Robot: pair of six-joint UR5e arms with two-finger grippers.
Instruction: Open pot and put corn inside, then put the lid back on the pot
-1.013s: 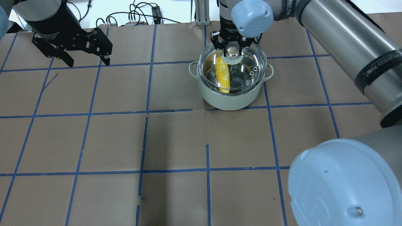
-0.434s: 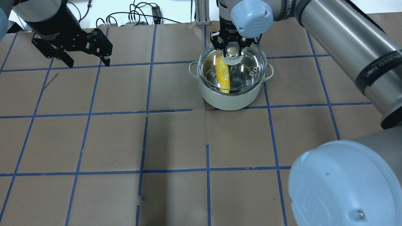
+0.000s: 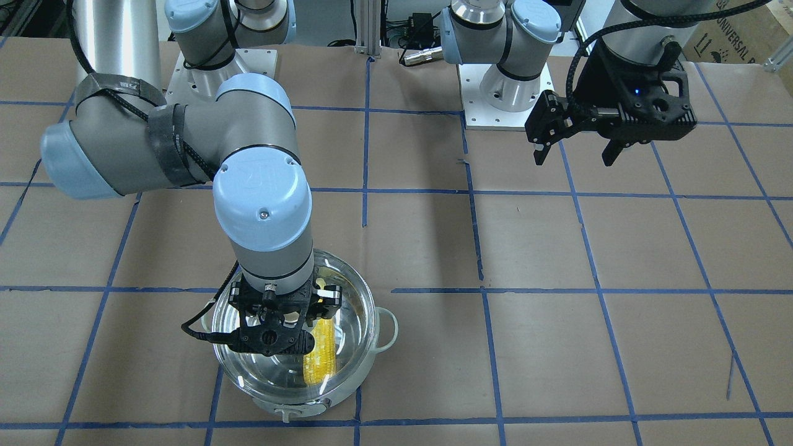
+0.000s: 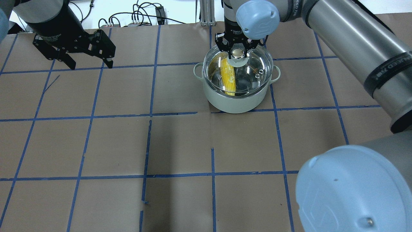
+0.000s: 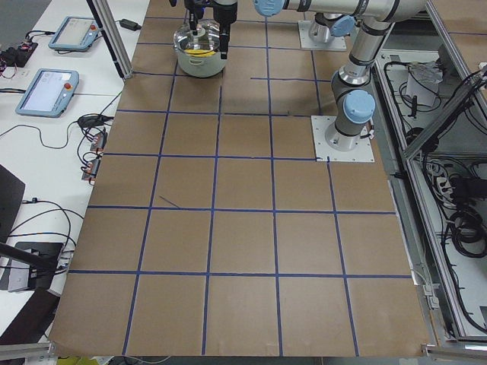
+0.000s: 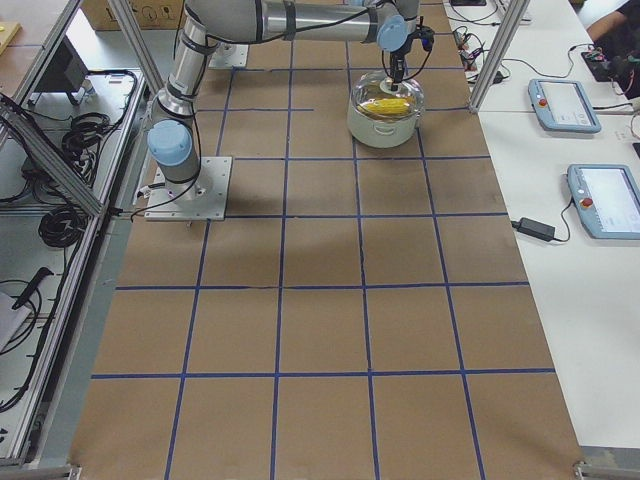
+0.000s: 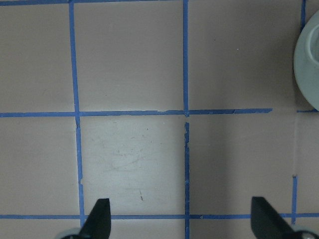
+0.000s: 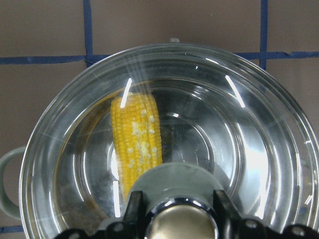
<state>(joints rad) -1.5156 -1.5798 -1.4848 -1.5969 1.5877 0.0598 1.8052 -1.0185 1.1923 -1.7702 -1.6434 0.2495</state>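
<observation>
Overhead exterior is showing the right end effector (image 4: 237, 52) clamped on the knob of the lid (image 4: 246, 72). The lid is being held still over the pot (image 4: 238, 103), with the corn (image 4: 228, 77) lying inside. The left end effector (image 4: 90, 65) is hovering with its fingers spread, well away.

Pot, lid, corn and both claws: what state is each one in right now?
pot, upright on the table, covered by the lid.
lid, over the pot's mouth, held by the right claw; fully seated or not, cannot tell.
corn, lying inside the pot, under the lid.
right claw, shut on the lid.
left claw, open, empty, above the table, away from the pot.
</observation>
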